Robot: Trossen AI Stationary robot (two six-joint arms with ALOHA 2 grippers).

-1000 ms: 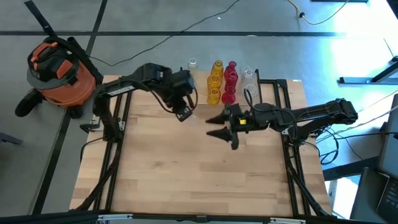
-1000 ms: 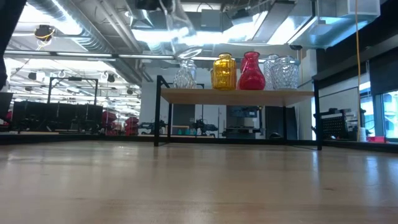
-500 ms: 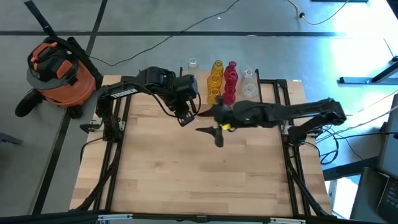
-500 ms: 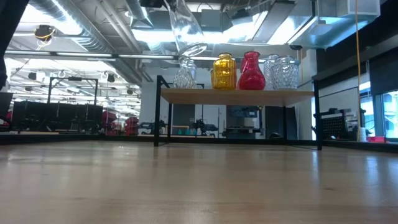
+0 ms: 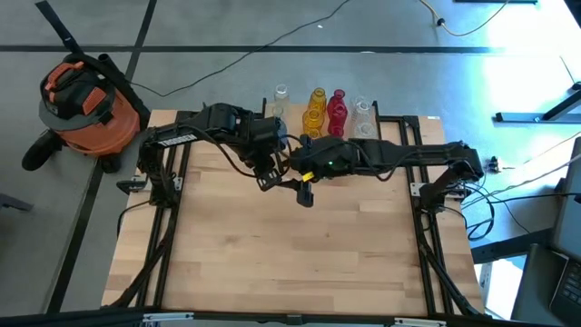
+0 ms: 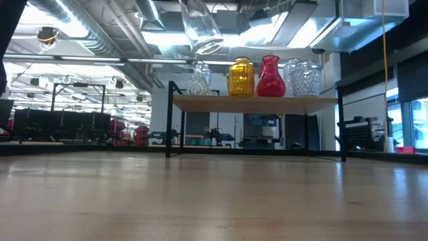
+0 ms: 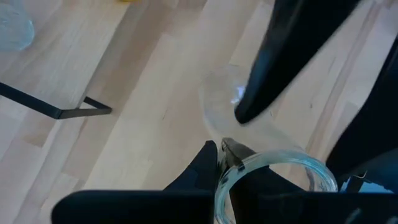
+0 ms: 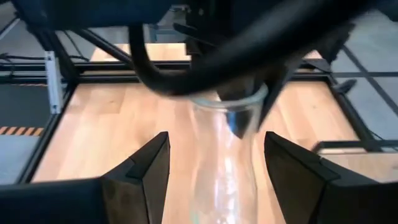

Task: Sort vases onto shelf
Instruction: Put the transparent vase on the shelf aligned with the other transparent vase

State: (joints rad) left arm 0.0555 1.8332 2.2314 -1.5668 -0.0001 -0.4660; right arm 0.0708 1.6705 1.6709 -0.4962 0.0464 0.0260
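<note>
A clear glass vase hangs in the air over the table's far middle, held by my left gripper. The left wrist view shows its rim close by and its body stretching away. My right gripper is open, with one finger on each side of the vase's body, and I see no touch. The shelf stands at the far edge. It carries a clear vase, a yellow one, a red one and more clear ones. My left gripper pinches the clear vase at its rim, one finger apparently inside the mouth and one outside. The vase is lifted clear of the table. It hangs tilted below the fingers, with its base lowest.
The shelf's black legs stand on the tabletop, which is bare wood in front of them. An orange vacuum sits on the floor beyond the table's left far corner. Black frame rails run along both sides.
My right arm has reached toward the table's left and slightly far, so its open fingers now flank the held vase. My left gripper has kept its hold and stayed nearly in place. The hanging vase has tipped a little in the low view.
</note>
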